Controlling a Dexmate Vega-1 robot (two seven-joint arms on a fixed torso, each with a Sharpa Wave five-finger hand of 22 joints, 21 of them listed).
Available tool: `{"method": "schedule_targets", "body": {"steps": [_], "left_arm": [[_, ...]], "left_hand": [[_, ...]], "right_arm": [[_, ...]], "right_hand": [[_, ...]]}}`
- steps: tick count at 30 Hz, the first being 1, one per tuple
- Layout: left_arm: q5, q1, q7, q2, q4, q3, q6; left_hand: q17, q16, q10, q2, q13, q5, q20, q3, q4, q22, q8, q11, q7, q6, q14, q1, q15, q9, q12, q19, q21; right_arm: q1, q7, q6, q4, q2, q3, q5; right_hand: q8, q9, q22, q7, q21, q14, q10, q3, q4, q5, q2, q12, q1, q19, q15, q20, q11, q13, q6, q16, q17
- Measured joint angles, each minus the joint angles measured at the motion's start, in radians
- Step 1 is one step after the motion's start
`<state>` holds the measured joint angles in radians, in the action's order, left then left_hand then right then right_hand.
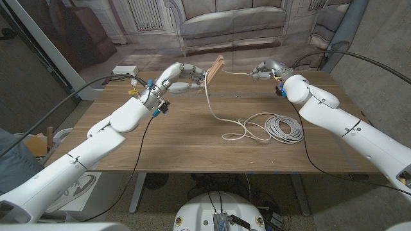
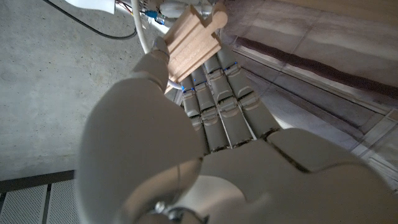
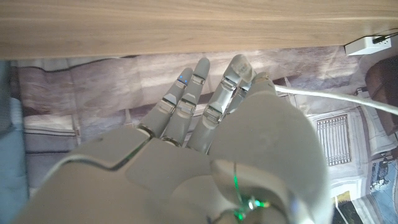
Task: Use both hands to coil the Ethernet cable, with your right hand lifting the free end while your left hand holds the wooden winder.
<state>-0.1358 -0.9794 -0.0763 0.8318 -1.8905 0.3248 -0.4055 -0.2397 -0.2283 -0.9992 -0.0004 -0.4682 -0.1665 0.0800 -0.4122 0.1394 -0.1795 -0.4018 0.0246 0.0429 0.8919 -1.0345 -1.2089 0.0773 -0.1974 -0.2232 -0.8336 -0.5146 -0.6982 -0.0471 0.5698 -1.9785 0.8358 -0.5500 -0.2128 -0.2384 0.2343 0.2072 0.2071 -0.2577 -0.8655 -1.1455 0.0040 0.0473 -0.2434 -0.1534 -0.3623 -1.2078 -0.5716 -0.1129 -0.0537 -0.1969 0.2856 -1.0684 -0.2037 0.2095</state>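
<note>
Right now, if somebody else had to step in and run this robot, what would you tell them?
Left hand grips the wooden winder, held up above the table's far side.
Right hand pinches the free end of the Ethernet cable, raised but lower than the winder; the cable runs slack from that hand to the winder.
From the winder the cable hangs down to the table, where most of it lies in a loose heap on the right.
Done: the winder and the free end are in hand. No turns are on the winder yet.
Left: wind the heap on.
</note>
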Motion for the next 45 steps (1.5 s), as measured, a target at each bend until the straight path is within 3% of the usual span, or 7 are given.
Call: {"method": "schedule_targets", "body": {"steps": [10,20,34,45], "left_arm": [[0.138,-0.011,-0.133,-0.031,-0.028,-0.016,0.118],[0.221,0.062,-0.177,-0.076,0.008,0.041,0.171],[0.265,0.157,-0.206,-0.144,0.052,0.109,0.241],[0.289,0.218,-0.2,-0.172,0.066,0.162,0.331]], "left_hand": [[0.0,0.0,0.0,0.0,-0.008,0.0,0.0,0.0,0.0,0.0,-0.001,0.0,0.0,0.0,0.0,0.0,0.0,0.0,0.0,0.0,0.0],[0.001,-0.005,0.0,0.0,-0.011,0.0,0.002,0.0,0.0,0.0,-0.002,0.0,0.0,0.0,0.0,0.0,0.0,0.0,0.0,-0.002,-0.003],[0.001,-0.007,0.0,0.0,-0.012,0.0,0.004,0.0,0.0,0.0,-0.001,0.0,0.0,0.0,0.0,0.0,0.0,0.0,0.004,-0.004,-0.008],[0.0,-0.007,0.0,0.0,-0.017,0.0,0.004,0.0,0.0,0.0,0.001,0.0,0.0,0.0,0.0,0.0,0.0,0.0,0.008,-0.004,-0.008]], "right_arm": [[-0.181,-0.1,0.051,-0.143,0.077,0.09,0.033],[-0.35,-0.186,0.087,-0.302,0.155,0.173,0.067],[-0.48,-0.22,0.08,-0.449,0.25,0.213,0.078],[-0.525,-0.232,-0.005,-0.524,0.308,0.226,0.028]], "right_hand": [[0.0,0.0,0.0,0.0,0.0,-0.008,0.0,-0.004,0.004,0.0,0.0,0.0,0.0,-0.012,-0.001,0.002,0.0,0.0,0.0,0.0,0.0],[0.001,0.001,0.0,0.0,0.0,-0.014,-0.011,-0.004,0.004,0.001,0.0,0.0,0.0,-0.012,-0.003,0.002,0.0,0.0,0.0,0.0,0.0],[-0.003,0.005,0.0,0.0,0.0,-0.025,-0.011,-0.004,0.004,0.004,0.004,0.0,-0.009,-0.017,-0.007,-0.004,0.0,0.0,0.0,0.0,0.0],[-0.003,0.01,0.0,0.0,0.0,-0.027,-0.011,-0.008,0.008,0.004,0.003,0.0,-0.016,-0.017,-0.006,-0.003,0.0,0.0,0.0,0.0,0.0]]}}
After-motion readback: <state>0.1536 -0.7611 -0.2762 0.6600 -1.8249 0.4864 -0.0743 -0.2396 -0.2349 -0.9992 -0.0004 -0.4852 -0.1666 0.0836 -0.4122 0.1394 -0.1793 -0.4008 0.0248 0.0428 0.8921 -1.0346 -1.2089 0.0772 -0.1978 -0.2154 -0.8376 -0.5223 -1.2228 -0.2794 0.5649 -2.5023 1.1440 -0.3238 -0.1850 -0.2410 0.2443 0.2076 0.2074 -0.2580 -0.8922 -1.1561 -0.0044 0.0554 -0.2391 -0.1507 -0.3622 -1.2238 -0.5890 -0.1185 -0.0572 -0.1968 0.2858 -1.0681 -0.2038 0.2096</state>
